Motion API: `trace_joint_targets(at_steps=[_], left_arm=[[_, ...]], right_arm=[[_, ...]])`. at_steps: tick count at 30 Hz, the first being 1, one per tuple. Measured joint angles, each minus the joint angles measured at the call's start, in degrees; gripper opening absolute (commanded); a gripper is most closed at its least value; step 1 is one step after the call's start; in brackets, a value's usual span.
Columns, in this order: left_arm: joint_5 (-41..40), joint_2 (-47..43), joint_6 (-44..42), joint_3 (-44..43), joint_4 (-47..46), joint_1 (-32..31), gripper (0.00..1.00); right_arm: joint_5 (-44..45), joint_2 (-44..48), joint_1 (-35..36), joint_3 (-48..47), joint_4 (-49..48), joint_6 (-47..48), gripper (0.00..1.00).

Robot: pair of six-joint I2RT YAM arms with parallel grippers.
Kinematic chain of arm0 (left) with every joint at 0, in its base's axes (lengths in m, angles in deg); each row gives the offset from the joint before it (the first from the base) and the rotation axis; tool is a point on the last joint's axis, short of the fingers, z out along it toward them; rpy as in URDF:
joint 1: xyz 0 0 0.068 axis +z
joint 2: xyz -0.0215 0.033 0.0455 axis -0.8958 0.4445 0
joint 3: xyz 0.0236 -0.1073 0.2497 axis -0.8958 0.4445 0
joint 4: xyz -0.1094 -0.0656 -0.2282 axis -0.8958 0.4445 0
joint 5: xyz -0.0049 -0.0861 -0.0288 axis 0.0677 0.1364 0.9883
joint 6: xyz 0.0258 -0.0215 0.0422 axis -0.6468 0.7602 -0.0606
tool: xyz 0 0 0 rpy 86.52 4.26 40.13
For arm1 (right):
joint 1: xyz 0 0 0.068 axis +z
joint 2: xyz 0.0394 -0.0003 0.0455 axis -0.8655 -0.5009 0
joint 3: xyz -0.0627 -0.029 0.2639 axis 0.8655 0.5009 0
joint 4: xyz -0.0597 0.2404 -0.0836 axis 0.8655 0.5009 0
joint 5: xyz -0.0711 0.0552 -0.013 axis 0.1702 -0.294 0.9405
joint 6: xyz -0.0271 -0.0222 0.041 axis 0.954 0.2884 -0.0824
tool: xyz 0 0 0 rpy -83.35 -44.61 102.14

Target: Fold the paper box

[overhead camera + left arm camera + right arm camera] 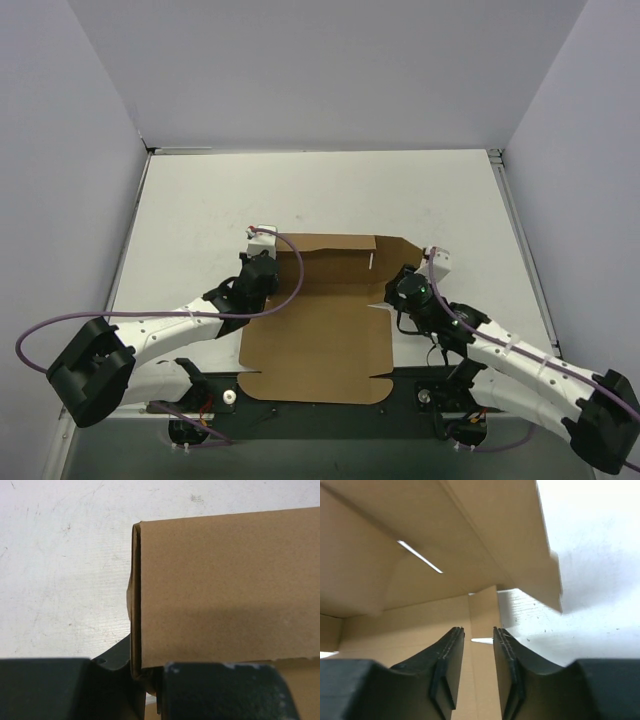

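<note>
Your left claw (pixel 150 682) sits at the far left corner of the paper box (pixel 320 340) and is closed on it: in the left wrist view the folded left wall (pixel 225 580), raised upright and doubled over, drops straight down between the two dark fingers (pixel 220 692). The box lies at the near edge of the white surface (pixel 330 190), its near end reaching over the dark strip between the arm bases. Its wide base panel lies flat toward the near edge and its far part is partly raised. Your right claw (pixel 479 635) reaches in at the far right corner, under a lifted flap with a thin slit (pixel 420 556). Its fingers (pixel 447 655) stand a little apart, a narrow strip of cardboard (pixel 484 610) shows in the gap, and they clamp nothing you can see.
</note>
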Motion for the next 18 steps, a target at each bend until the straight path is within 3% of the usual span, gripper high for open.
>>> trace_joint_targets(at_steps=[4, 9, 18], left_arm=[[0.3, 0.0, 0.0, 0.0, -0.1, 0.2, 0.00], [0.4, 0.0, 0.0, 0.0, -0.1, 0.2, 0.00], [0.5, -0.3, 0.1, 0.2, -0.1, 0.2, 0.00]], right_arm=[[1.2, 3.9, 0.6, -1.0, 2.5, 1.7, 0.28], [-4.9, -5.0, -0.9, -5.9, 2.6, 5.6, 0.20], [-18.2, -11.5, -13.7, -6.4, -0.4, 10.9, 0.18]])
